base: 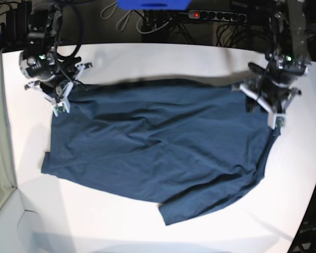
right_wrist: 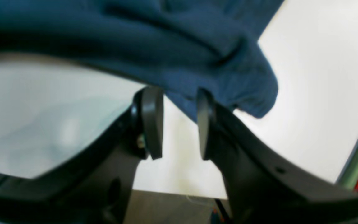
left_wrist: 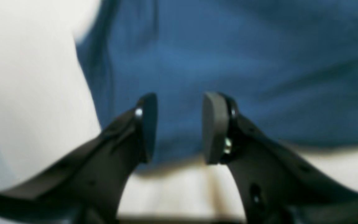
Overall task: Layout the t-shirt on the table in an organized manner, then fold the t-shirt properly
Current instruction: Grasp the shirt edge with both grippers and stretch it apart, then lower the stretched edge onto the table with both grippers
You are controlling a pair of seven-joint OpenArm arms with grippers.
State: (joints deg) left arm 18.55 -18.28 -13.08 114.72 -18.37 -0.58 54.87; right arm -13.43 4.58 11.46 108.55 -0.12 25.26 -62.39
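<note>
The dark navy t-shirt (base: 158,142) lies spread across the white table (base: 147,58), creased, with one sleeve pointing toward the front edge. At the shirt's right edge in the base view, my left gripper (base: 275,120) hovers. The left wrist view shows this gripper (left_wrist: 180,99) open just over the cloth's edge (left_wrist: 228,62), with nothing between its pads. My right gripper (base: 59,107) is at the shirt's back left corner. In the right wrist view it (right_wrist: 177,93) stands open, and a bunched fold of the shirt (right_wrist: 166,46) reaches its fingertips without being pinched.
A power strip (base: 216,15) and cables lie behind the table's back edge, beside a blue object (base: 152,4). The table's curved edge (base: 313,179) runs close to my left arm. Its left edge (base: 6,132) drops off beside my right arm.
</note>
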